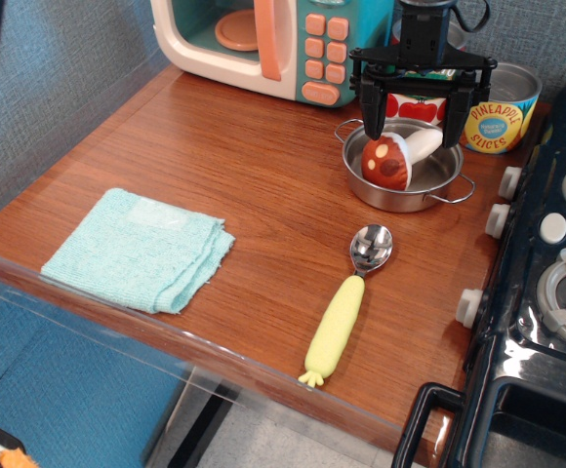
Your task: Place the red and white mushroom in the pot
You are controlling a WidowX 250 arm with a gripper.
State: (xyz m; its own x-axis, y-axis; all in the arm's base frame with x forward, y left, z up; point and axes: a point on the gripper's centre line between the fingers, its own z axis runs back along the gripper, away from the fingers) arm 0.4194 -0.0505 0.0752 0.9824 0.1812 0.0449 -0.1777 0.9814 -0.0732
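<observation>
The red and white mushroom (393, 159) lies on its side inside the pot (361, 181), its dark red cap to the left and its white stem pointing up and right. The pot is a shallow steel one with wire loop handles and stands at the back right of the wooden counter. My gripper (410, 122) hangs just above the pot with its two black fingers spread wide, one on each side of the mushroom. It holds nothing.
A toy microwave (263, 39) stands at the back. A tomato sauce can (422, 97) and a pineapple slices can (498, 107) stand behind the pot. A yellow-handled spoon (346, 302) lies in front of it. A blue cloth (141, 249) lies at the left, and a toy stove (546, 273) is at the right.
</observation>
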